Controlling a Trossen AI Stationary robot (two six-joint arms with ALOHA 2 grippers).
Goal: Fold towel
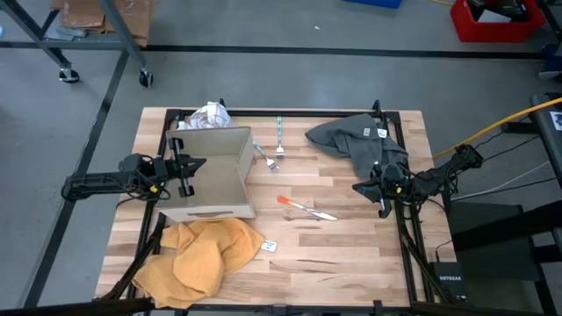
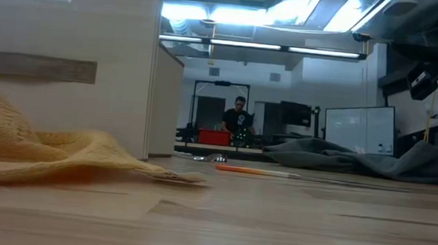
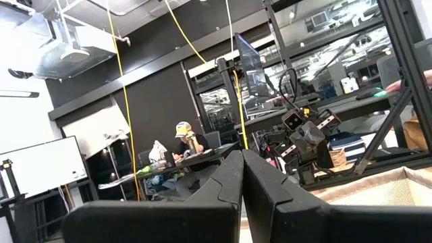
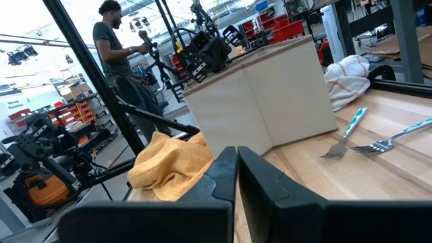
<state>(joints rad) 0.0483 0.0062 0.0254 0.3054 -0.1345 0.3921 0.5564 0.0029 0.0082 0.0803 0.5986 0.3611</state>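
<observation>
Table, high view: wooden top (image 1: 351, 254) with three cloths on it, a yellow towel (image 1: 200, 254) bunched at the near-left corner, a white cloth behind the box and a grey towel (image 1: 360, 140) heaped at the far right.
Left gripper, high view: left gripper (image 1: 186, 167) hangs over the box (image 1: 211, 171), fingers pressed together, nothing in them.
Right gripper, high view: right gripper (image 1: 379, 195) sits just off the grey towel's near tip, fingers all but closed, pinching nothing that I can see.
Which arm is nearer: right arm for the grey towel, which lies just beyond its jaws, long axis slanting from the far edge toward the near right; for the yellow towel the left arm, which would have to clear the box first, I'd say.
Open room, high view: bare wood in the near middle; a knife (image 1: 307, 208) and two forks (image 1: 274, 151) lie in the centre, well apart from both towels.
Low view: yellow towel (image 2: 47, 153) slumped in front of the box (image 2: 68, 66), grey towel (image 2: 355, 159) low and wide across the far right; a person (image 2: 238, 116) stands in the room behind.
Left wrist view: fingers (image 3: 226, 185) shut tight, workshop beyond, the box's rim and the right arm at the right.
Right wrist view: fingers (image 4: 226, 175) nearly meeting, pointed across at the box (image 4: 263, 101) and yellow towel (image 4: 172, 165); grey towel out of sight here.
</observation>
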